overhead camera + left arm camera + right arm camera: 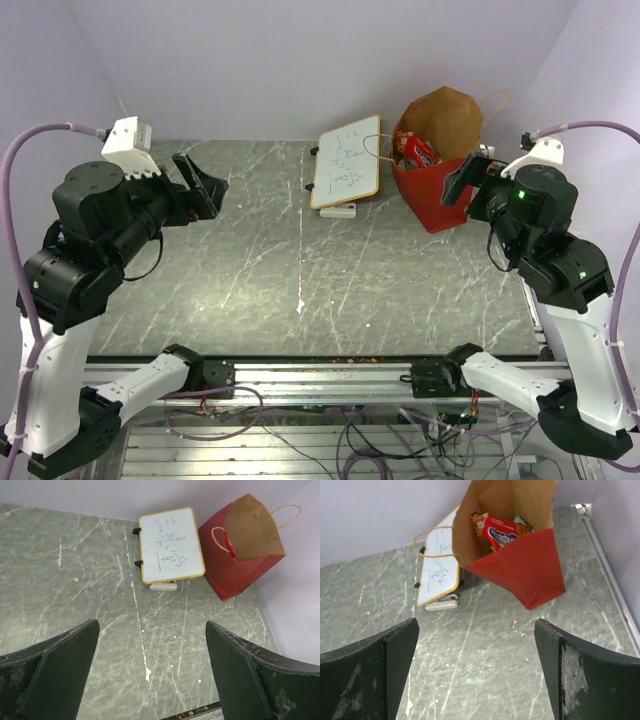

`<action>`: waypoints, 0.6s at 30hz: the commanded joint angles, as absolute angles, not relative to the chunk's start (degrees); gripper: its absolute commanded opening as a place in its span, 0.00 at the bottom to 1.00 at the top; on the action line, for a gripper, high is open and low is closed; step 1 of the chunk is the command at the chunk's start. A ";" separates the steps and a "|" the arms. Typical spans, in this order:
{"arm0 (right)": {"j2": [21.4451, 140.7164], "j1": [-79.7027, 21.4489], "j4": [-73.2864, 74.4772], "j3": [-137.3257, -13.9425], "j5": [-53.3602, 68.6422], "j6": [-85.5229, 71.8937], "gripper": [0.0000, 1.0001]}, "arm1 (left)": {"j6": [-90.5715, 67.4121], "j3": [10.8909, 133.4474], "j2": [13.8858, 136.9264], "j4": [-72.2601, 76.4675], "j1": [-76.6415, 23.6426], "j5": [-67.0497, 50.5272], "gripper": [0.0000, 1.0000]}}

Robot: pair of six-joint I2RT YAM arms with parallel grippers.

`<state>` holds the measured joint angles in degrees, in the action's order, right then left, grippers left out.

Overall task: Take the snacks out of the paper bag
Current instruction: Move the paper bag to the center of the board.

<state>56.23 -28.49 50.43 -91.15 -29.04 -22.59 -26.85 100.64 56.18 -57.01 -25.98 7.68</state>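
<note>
At the far right of the grey-green, marble-patterned table (300,290), close to the back wall, I log the following.

Item one: tall kraft paper bag (432,200) (235,575) (525,570), red on its lower half and sides, brown inside, with twisted paper loop handles. It stands on the table leaning a little, mouth open and facing up toward the right arm. One handle loop hangs over the near edge of item three.

Item two: large red crinkly cookie packet (416,150) (501,534) with a blue oval logo, lying inside the bag just below the rim. From my right wrist view I see scraps of other wrappers beside it, too small to tell apart.

Item three: small rectangular whiteboard (346,162) (171,545) (438,575) with a yellow wooden frame and blue scribbles, propped at a tilt toward the back wall just left of the bag.

Item four: small white block (338,210) (163,586) (442,604), touching the whiteboard's near short edge.

Item five: left gripper (200,185) (152,625), black fingers, jaws spread wide, nothing between them, raised over the left half of the table, well apart from the bag.

Item six: right gripper (465,180) (476,622), black fingers, jaws likewise spread wide and holding nothing, hanging just beside the bag's right side, above the table.
</note>
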 commanded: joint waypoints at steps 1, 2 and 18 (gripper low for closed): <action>54.77 -25.46 56.04 -90.55 -27.19 -25.77 1.00 | -29.90 97.31 55.26 -55.09 -23.26 5.76 0.97; 54.60 -24.69 57.02 -90.38 -26.59 -26.21 1.00 | -30.45 96.32 55.10 -54.74 -22.62 5.29 0.97; 60.63 -16.75 49.55 -82.45 -12.51 -27.31 1.00 | -35.88 87.28 57.08 -51.61 -15.63 -3.56 0.96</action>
<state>56.55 -17.87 55.96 -83.22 -16.82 -27.94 -34.59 88.29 57.14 -54.13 -16.91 0.69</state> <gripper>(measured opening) 0.999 0.958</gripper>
